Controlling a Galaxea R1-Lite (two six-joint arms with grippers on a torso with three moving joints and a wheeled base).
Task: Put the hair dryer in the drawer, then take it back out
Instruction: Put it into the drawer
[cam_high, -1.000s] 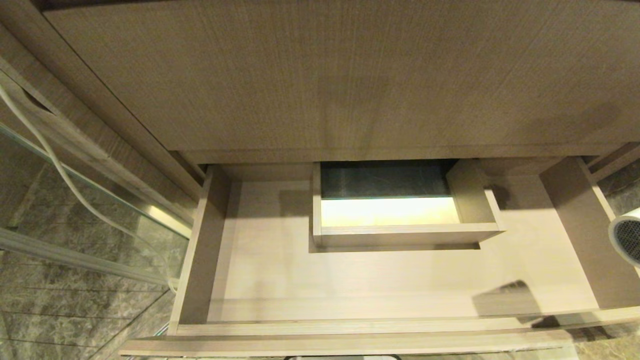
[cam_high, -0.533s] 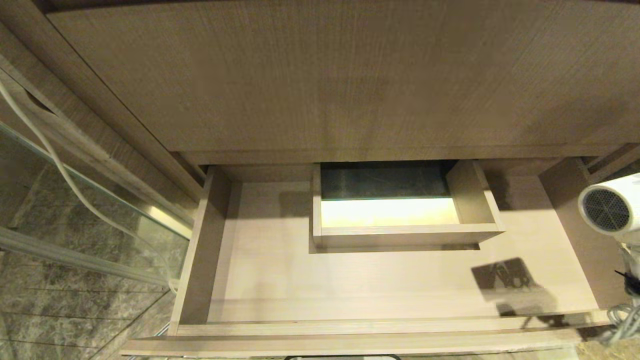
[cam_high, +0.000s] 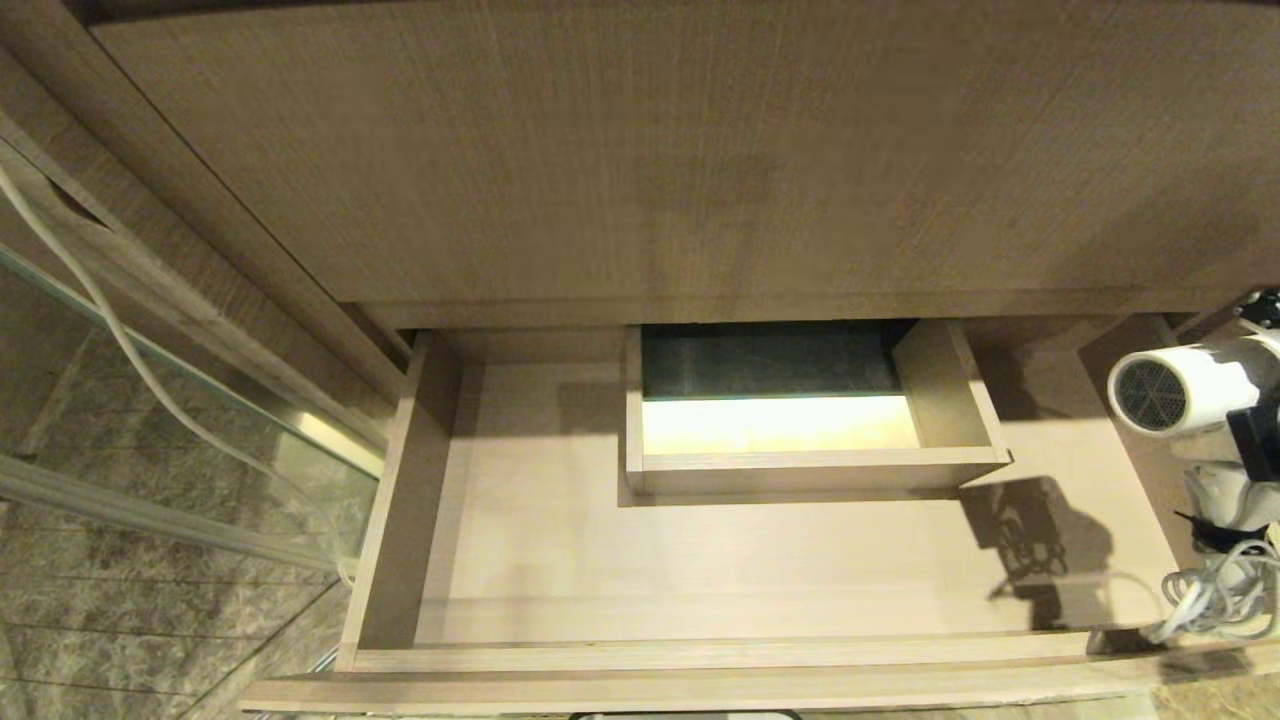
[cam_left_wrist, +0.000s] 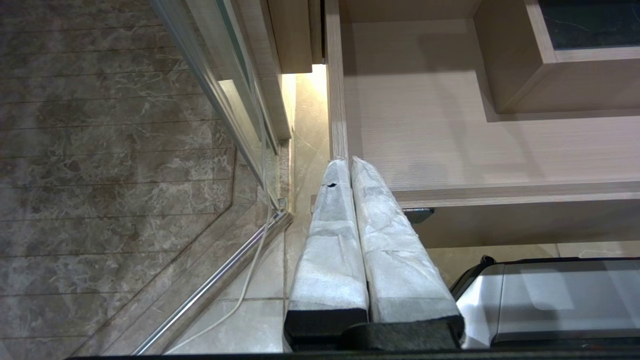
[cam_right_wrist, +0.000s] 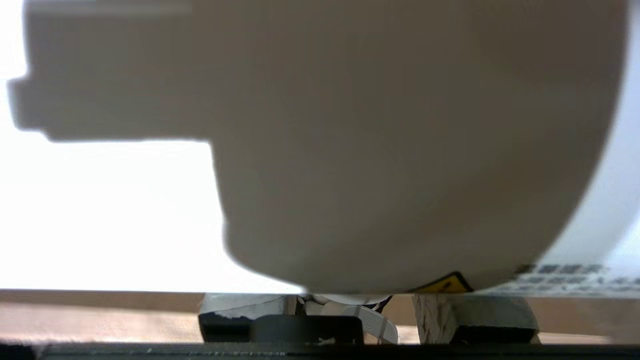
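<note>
Carrying in at the right edge of the head view, above the open drawer's right side.

Wide shallow beige wood-grain drawer (cam_high: 520, 560) pulled out, floor bare around the boxed cutout (cam_high: 800, 465) at mid-frame. Small white cylindrical plastic hair dryer (cam_high: 1190, 385) at the right edge, above the drawer's right wall, held in the right pincer (cam_right_wrist: 350, 310), fingers closed on its folded handle. Long axis near level across the frame, round grey mesh grille facing frame-left; bundled light-grey cord (cam_high: 1215, 600) dangling at lower right, over the front corner. Best swung leftward past the wall first, then lowered onto open floor right of the cutout, cord brought inside before release. Left pincer (cam_left_wrist: 350, 165) parked below the drawer's front left corner, fingers pressed together, empty.
</note>
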